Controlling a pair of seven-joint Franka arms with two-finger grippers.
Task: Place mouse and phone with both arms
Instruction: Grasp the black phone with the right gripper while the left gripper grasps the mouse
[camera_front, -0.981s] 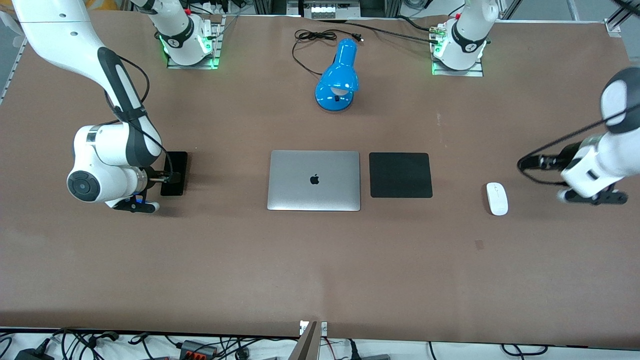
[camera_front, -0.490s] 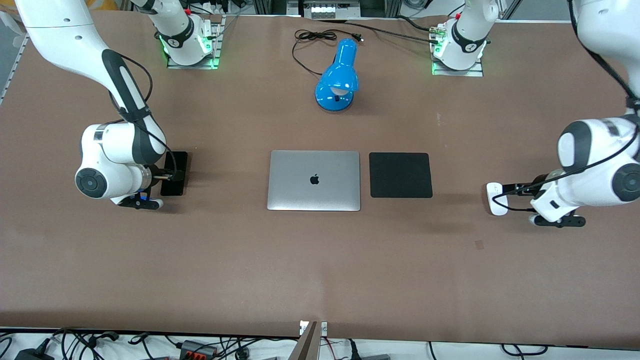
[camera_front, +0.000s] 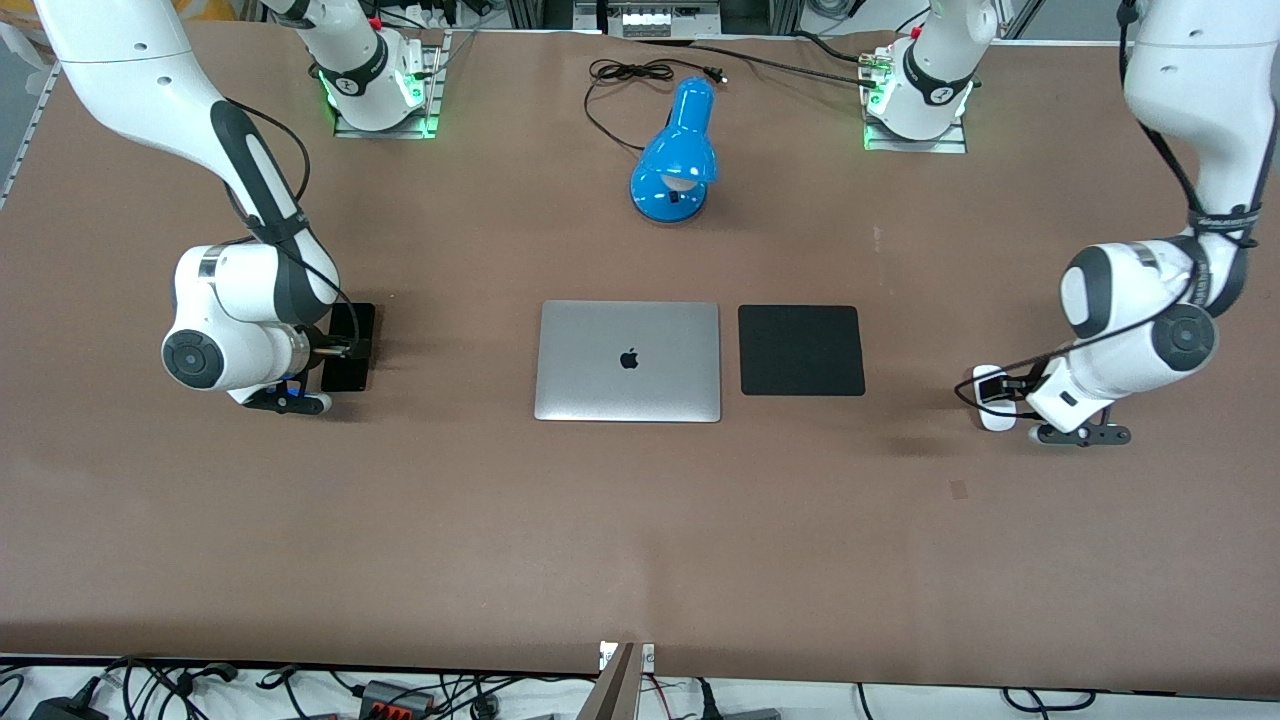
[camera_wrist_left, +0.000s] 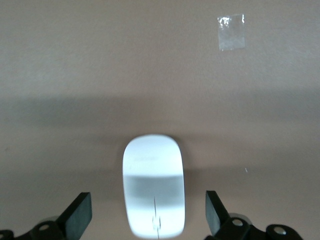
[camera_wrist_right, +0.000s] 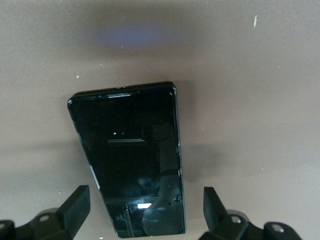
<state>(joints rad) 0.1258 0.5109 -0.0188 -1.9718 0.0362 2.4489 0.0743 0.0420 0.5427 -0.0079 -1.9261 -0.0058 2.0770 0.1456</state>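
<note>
Wrist views show each thing centred between wide-spread fingers: the mouse (camera_wrist_left: 154, 187) under the left gripper (camera_wrist_left: 149, 215), past the pad (camera_front: 801, 350) from the laptop (camera_front: 628, 360); the phone (camera_wrist_right: 131, 155) under the right gripper (camera_wrist_right: 146, 212), toward the right arm's end.

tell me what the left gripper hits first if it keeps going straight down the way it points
Most likely the mouse. The left gripper hangs over it with its fingers open and the mouse centred between them, apparently not yet touching. How much gap remains is unclear.
</note>
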